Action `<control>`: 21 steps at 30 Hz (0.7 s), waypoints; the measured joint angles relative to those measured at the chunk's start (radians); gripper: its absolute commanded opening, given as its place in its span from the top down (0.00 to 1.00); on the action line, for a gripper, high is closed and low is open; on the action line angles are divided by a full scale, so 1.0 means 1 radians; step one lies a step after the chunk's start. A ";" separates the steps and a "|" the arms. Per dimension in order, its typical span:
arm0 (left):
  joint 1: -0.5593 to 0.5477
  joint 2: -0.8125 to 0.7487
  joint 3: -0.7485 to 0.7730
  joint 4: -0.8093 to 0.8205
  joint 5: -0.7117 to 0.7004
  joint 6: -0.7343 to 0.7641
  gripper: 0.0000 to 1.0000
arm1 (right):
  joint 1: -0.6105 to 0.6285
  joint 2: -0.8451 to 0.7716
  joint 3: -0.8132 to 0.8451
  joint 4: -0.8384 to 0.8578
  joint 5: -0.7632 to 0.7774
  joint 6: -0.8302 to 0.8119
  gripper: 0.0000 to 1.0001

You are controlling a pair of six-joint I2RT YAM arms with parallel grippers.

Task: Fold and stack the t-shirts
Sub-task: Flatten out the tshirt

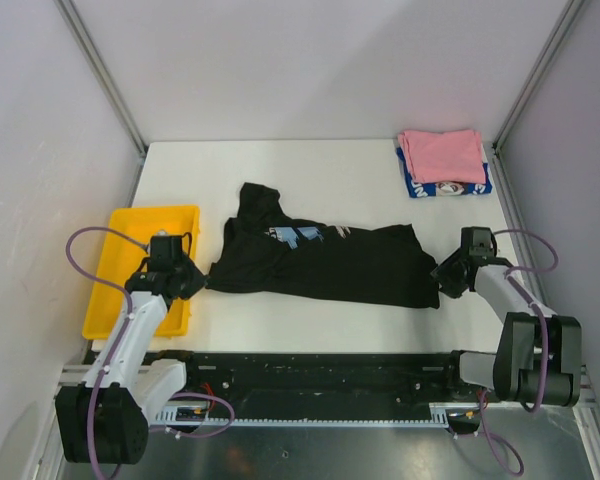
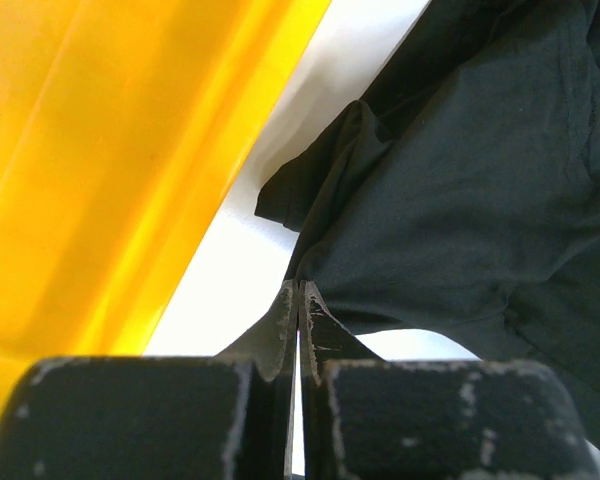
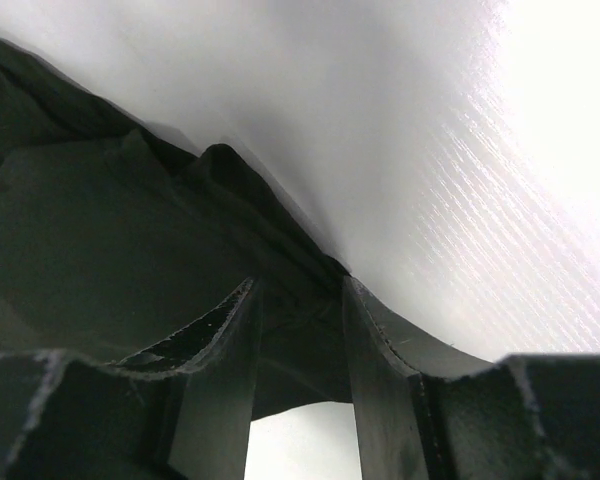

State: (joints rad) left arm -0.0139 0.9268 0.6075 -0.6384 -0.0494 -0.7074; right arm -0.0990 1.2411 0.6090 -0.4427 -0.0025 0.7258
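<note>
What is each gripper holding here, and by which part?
The left gripper pinches the black t-shirt at its left end; the right gripper straddles its right edge, jaws apart, nothing clamped.

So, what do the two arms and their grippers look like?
The left arm and right arm have light grey links, black joints and bases. A purple cable loops along each. The left gripper and right gripper are black, finger edges scuffed whitish.

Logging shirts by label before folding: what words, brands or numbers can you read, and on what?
No text is legible.
Chest print on the black t-shirt: blue and pale strokes, any lettering too small or blurred.
Blue-and-white shirt under the pink shirt: white marks, too small to read.
Yellow tray: no marking seen.
</note>
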 measured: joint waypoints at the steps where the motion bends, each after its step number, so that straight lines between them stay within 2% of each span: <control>1: 0.000 0.002 0.000 0.000 0.000 0.000 1.00 | 0.003 0.008 0.000 0.003 0.001 0.002 0.58; 5: 0.000 0.003 0.000 0.000 0.000 0.000 1.00 | 0.015 0.050 0.000 0.013 0.005 0.011 0.62; 10: 0.001 0.003 0.000 0.000 0.000 0.000 1.00 | 0.026 0.068 0.003 0.024 0.014 0.021 0.80; 13: 0.001 0.003 0.000 0.000 0.000 0.000 1.00 | 0.030 0.071 0.003 0.026 0.016 0.025 0.86; 18: 0.001 0.003 0.000 0.000 0.000 0.000 1.00 | 0.030 0.066 0.008 0.010 0.023 0.021 0.85; 21: 0.001 0.003 0.002 0.000 0.000 0.000 1.00 | 0.029 0.052 0.022 -0.016 0.026 0.009 0.79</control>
State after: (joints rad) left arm -0.0132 0.9295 0.6090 -0.6384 -0.0494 -0.7071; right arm -0.0696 1.2934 0.6312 -0.4591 0.0231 0.7345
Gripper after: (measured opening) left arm 0.003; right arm 0.156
